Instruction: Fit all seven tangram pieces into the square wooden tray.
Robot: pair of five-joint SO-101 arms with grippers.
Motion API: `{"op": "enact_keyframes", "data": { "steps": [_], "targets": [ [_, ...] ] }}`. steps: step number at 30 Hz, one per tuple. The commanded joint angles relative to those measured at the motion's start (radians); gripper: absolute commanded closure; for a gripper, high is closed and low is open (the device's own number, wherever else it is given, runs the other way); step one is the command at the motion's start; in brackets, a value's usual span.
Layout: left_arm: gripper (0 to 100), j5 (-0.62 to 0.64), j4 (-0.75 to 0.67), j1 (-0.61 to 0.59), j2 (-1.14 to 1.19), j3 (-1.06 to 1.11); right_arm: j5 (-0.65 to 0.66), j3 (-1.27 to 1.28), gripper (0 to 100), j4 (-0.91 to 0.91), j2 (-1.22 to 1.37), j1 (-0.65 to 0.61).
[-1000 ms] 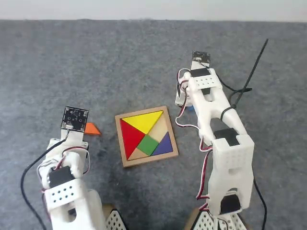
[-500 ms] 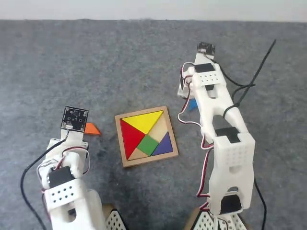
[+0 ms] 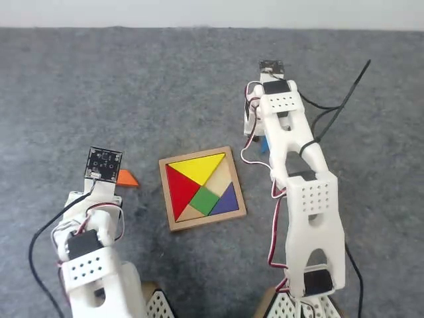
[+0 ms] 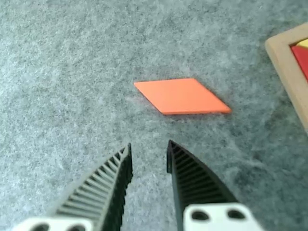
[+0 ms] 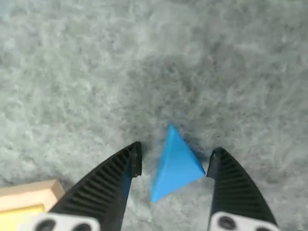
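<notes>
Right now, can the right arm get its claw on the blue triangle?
Probably yes: the right claw is open, the blue triangle lies right between its tips, and nothing blocks the way.

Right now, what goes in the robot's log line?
left gripper open, near orange parallelogram piece | right gripper open around blue triangle piece | square wooden tray partly filled

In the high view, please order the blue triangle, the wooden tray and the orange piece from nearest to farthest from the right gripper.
From the right gripper:
1. Blue triangle, between its open jaws.
2. Wooden tray, in the middle.
3. Orange piece, beyond the tray, by the left gripper.
</notes>
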Motion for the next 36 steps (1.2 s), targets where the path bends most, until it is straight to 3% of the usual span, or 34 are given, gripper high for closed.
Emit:
{"op": "enact_keyframes", "data": {
  "steps": [1,6,13,18,24,30,36],
  "targets": [
    [88,-0.009,0.006,0.002,-0.021,-0.016,0.097,-0.091,77.9,0.096,0.016,-0.022],
    [88,-0.009,0.006,0.002,-0.021,-0.016,0.187,-0.097,77.9,0.127,0.044,-0.016],
    [88,-0.009,0.006,0.002,-0.021,-0.016,0.192,-0.098,89.2,0.110,0.045,-0.008],
    [88,-0.009,0.006,0.002,-0.021,-0.016,0.195,-0.098,90.0,0.111,0.045,-0.002],
    [88,-0.009,0.006,0.002,-0.021,-0.016,0.302,-0.150,90.3,0.170,0.044,-0.010],
    [88,-0.009,0.006,0.002,-0.021,-0.016,0.442,-0.408,90.5,0.355,0.050,-0.004],
    [88,-0.009,0.006,0.002,-0.021,-0.016,0.572,-0.433,90.5,0.361,0.044,-0.028]
  ]
}}
